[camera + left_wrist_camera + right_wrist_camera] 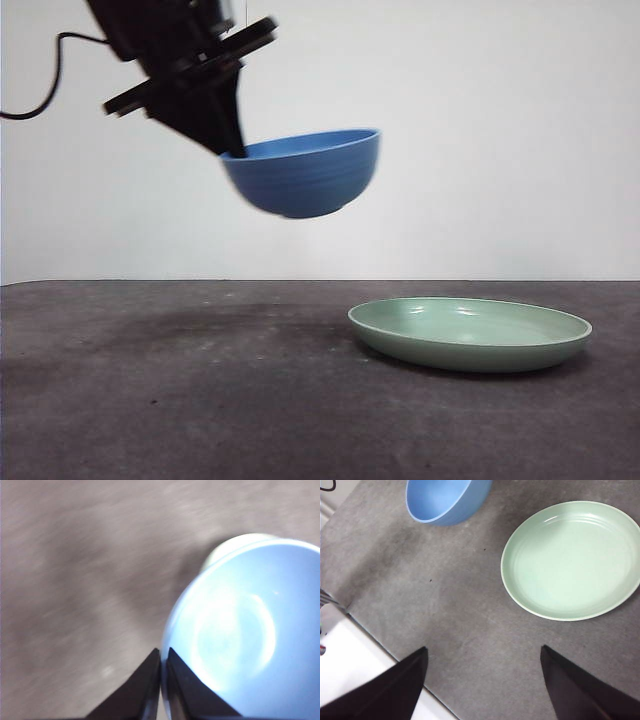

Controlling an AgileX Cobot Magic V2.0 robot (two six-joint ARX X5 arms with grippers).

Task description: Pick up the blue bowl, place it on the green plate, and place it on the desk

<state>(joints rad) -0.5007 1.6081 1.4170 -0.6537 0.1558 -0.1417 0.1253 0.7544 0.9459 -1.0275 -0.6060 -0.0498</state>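
The blue bowl [305,172] hangs in the air, tilted, well above the desk [180,390] and left of the green plate [470,333]. My left gripper [232,150] is shut on its rim, at the bowl's left side. In the left wrist view the jaws pinch the bowl's rim [162,667], with the bowl [245,640] at the right of the frame and a pale sliver of the plate [235,544] behind it. My right gripper [482,672] is open and empty, high above the desk; its view shows the plate [572,560] and the bowl [445,500].
The desk's edge and a white surface [350,670] show in the right wrist view. A black cable [40,90] hangs at the left in the front view. A white wall stands behind the desk.
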